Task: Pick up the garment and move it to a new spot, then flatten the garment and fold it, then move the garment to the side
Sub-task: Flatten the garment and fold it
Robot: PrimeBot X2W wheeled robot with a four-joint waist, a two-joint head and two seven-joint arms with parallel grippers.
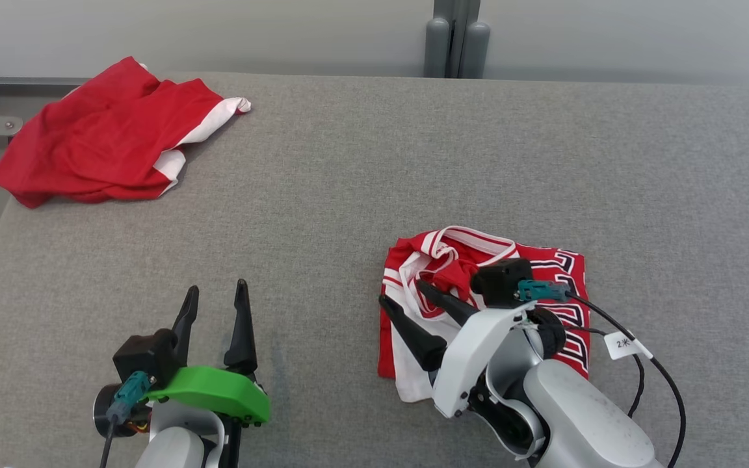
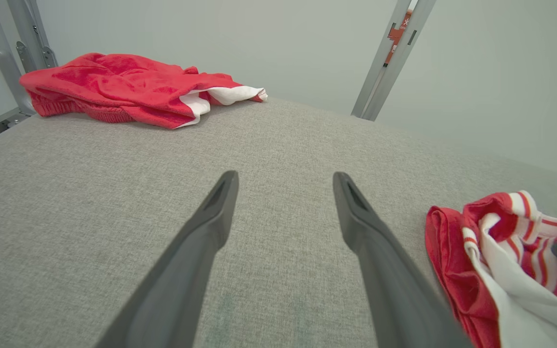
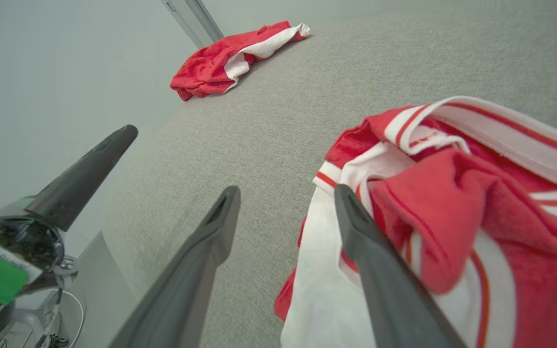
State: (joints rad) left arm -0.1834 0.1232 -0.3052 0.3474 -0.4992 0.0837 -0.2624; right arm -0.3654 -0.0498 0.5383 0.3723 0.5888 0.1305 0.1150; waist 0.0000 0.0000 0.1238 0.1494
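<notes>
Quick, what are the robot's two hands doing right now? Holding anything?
Left gripper: open, holding nothing.
Right gripper: open, over the striped jersey, gripping nothing.

Bench [image 1: 374, 162]: grey fabric top.
Red shorts [image 1: 101, 140]: crumpled, white trim, on the far left corner.
Post [image 1: 456, 39]: grey metal, behind the far edge.

There are 2 red-and-white garments [image 1: 101, 136] [image 1: 547, 260], 2 grippers [image 1: 216, 286] [image 1: 402, 291] and 1 grey table [image 1: 413, 162].
</notes>
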